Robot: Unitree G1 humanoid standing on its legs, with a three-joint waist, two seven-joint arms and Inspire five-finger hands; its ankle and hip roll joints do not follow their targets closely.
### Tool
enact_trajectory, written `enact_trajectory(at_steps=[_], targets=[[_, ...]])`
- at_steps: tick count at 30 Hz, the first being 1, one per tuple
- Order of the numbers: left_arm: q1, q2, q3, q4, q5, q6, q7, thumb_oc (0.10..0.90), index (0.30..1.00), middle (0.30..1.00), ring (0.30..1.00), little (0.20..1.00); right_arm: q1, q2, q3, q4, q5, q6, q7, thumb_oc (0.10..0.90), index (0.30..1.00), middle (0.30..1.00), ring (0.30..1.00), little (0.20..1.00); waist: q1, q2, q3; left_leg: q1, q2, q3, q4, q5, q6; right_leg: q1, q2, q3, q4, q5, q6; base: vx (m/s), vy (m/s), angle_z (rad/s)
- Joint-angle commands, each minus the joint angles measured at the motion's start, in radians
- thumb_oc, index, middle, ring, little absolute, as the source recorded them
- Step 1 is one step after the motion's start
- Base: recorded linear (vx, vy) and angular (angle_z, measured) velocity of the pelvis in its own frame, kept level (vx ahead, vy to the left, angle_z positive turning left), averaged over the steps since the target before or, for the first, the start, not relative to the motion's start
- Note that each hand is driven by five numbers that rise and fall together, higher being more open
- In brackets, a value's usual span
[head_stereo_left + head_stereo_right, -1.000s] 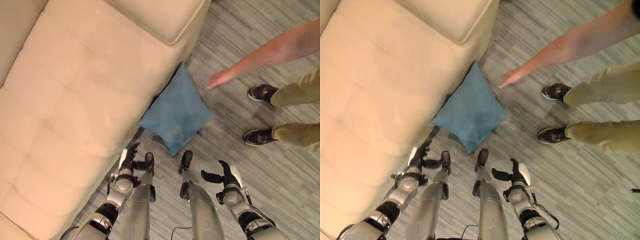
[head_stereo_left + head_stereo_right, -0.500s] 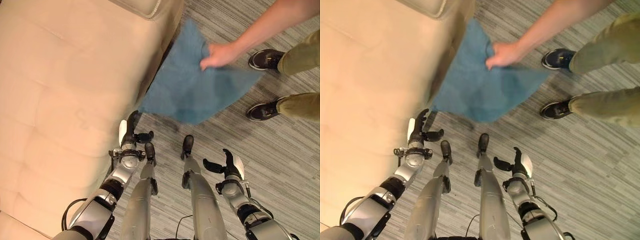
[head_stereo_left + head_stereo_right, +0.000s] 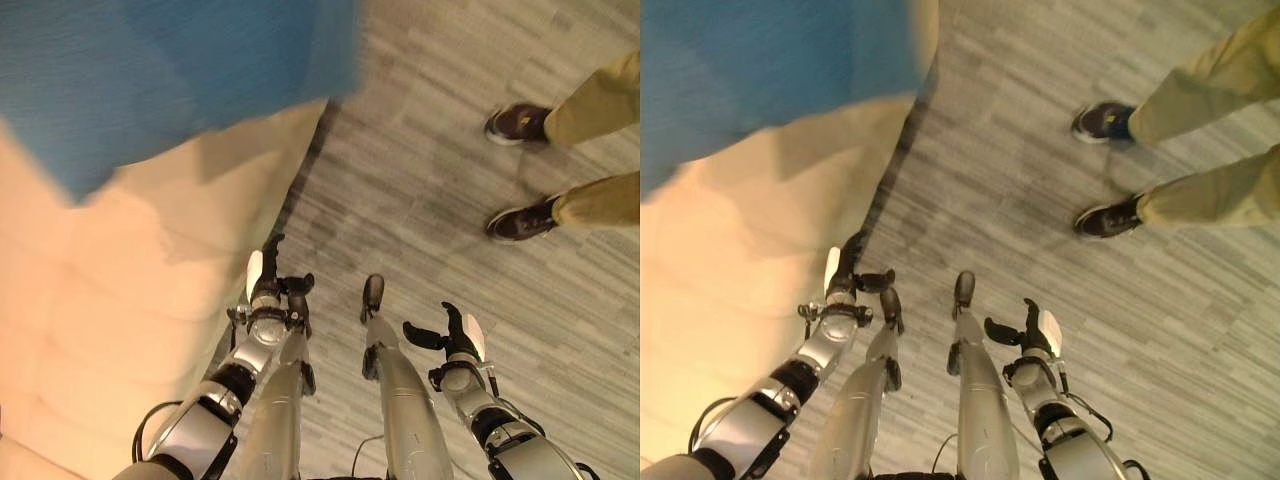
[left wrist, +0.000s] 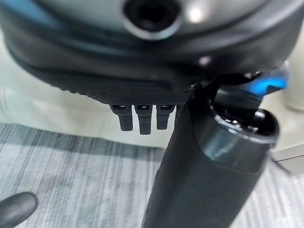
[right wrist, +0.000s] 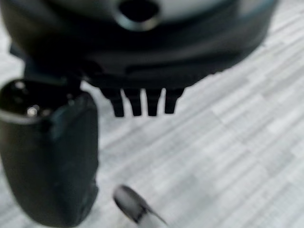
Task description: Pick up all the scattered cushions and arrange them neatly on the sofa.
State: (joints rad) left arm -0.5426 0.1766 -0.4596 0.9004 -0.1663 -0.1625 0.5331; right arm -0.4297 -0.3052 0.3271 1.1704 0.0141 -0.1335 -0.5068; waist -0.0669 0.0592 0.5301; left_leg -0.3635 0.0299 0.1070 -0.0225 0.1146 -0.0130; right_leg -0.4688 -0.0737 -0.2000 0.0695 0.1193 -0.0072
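both hands hang low and near the robot, holding nothing. left hand (image 3: 268, 290) sits beside the sofa's front edge, over the floor (image 3: 430, 200), fingers straight and relaxed, thumb spread to the side; its wrist view shows the fingers (image 4: 141, 118) in a short row past the palm, with pale upholstery beyond them and grey planks below. right hand (image 3: 452, 338) is well apart from the left one, out over bare floor, also released: fingers straight, thumb held out toward the middle. its wrist view shows the fingertips (image 5: 140, 104) free, only striped planks past them.

further out, the sofa (image 3: 130, 300) runs along the robot's left side, its cream seat tufted into soft panels, its front edge slanting away from the left hand toward the top of the view.

furthest up, a blue cushion (image 3: 170, 70) is above the sofa seat, very close to the camera and blurred. it touches neither hand. its lower edge slopes down to the left, ending in a corner that points down-left over the seat; its long axis cannot be told, since it runs off the top and left of the view. whether it rests on anything cannot be told.

to the far right, a person's legs (image 3: 590, 150) in tan trousers and two dark shoes (image 3: 518, 222) stand on the floor, well away from the sofa.
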Motion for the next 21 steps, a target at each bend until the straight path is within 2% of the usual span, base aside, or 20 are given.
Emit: enact_trajectory(at_steps=[1, 6, 8, 10, 12, 19, 21], targets=[[0.043, -0.027, 0.042, 0.002, 0.002, -0.029, -0.004, 0.8, 0.9, 0.9, 0.9, 0.9, 0.105, -0.046, -0.03, 0.026, 0.02, 0.013, -0.003, 0.8, 0.9, 0.9, 0.9, 0.9, 0.027, -0.002, -0.047, -0.042, -0.045, -0.08, 0.014, -0.025, -0.03, 0.086, -0.01, 0.002, -0.047, -0.094, 0.09, 0.08, -0.02, 0.14], [0.175, -0.036, 0.054, -0.002, 0.004, -0.017, -0.046, 0.8, 0.9, 0.9, 0.9, 0.9, 0.199, -0.051, -0.068, 0.038, 0.0, 0.038, 0.03, 0.8, 0.9, 0.9, 0.9, 0.9, 0.041, 0.008, -0.114, 0.07, -0.04, -0.097, -0.006, -0.038, -0.032, 0.203, -0.012, -0.018, -0.047, -0.128, 0.086, 0.12, -0.036, 0.1], [0.246, -0.038, 0.072, 0.008, -0.001, -0.01, -0.073, 0.8, 0.9, 0.9, 0.9, 0.9, 0.243, -0.046, -0.088, 0.05, -0.013, 0.049, 0.053, 0.8, 0.9, 0.9, 0.9, 0.9, 0.055, 0.014, -0.159, 0.128, -0.045, -0.113, -0.019, -0.041, -0.031, 0.266, -0.006, -0.034, -0.049, -0.148, 0.081, 0.14, -0.061, 0.3], [0.269, -0.04, 0.079, 0.013, -0.003, -0.008, -0.082, 0.8, 0.9, 0.9, 0.9, 0.9, 0.254, -0.045, -0.093, 0.054, -0.018, 0.052, 0.058, 0.8, 0.9, 0.9, 0.9, 0.9, 0.06, 0.017, -0.177, 0.139, -0.045, -0.12, -0.025, -0.039, -0.03, 0.283, -0.006, -0.042, -0.053, -0.15, 0.081, 0.1, -0.054, 0.22], [0.324, -0.041, 0.105, 0.046, -0.018, -0.003, -0.108, 0.8, 0.9, 0.9, 0.9, 0.9, 0.282, -0.039, -0.116, 0.059, -0.022, 0.052, 0.072, 0.8, 0.9, 0.9, 0.9, 0.9, 0.078, 0.022, -0.222, 0.174, -0.048, -0.139, -0.04, -0.031, -0.032, 0.333, -0.002, -0.065, -0.065, -0.164, 0.076, 0.08, -0.057, 0.26], [0.407, -0.047, 0.124, 0.139, 0.01, 0.02, -0.172, 0.8, 0.9, 0.9, 0.9, 0.9, 0.334, -0.012, -0.134, 0.061, -0.036, 0.045, 0.099, 0.8, 0.9, 0.9, 0.9, 0.9, 0.104, 0.013, -0.293, 0.226, -0.051, -0.178, -0.048, -0.024, -0.047, 0.436, 0.005, -0.132, -0.109, -0.179, 0.073, 0.04, -0.056, 0.34], [0.445, -0.052, 0.142, 0.189, 0.023, 0.032, -0.197, 0.8, 0.9, 0.9, 0.9, 0.9, 0.351, 0.001, -0.142, 0.059, -0.035, 0.039, 0.107, 0.8, 0.9, 0.9, 0.9, 0.9, 0.115, 0.003, -0.32, 0.238, -0.049, -0.187, -0.031, -0.032, -0.052, 0.473, 0.008, -0.15, -0.125, -0.184, 0.071, 0.02, -0.039, 0.37]])
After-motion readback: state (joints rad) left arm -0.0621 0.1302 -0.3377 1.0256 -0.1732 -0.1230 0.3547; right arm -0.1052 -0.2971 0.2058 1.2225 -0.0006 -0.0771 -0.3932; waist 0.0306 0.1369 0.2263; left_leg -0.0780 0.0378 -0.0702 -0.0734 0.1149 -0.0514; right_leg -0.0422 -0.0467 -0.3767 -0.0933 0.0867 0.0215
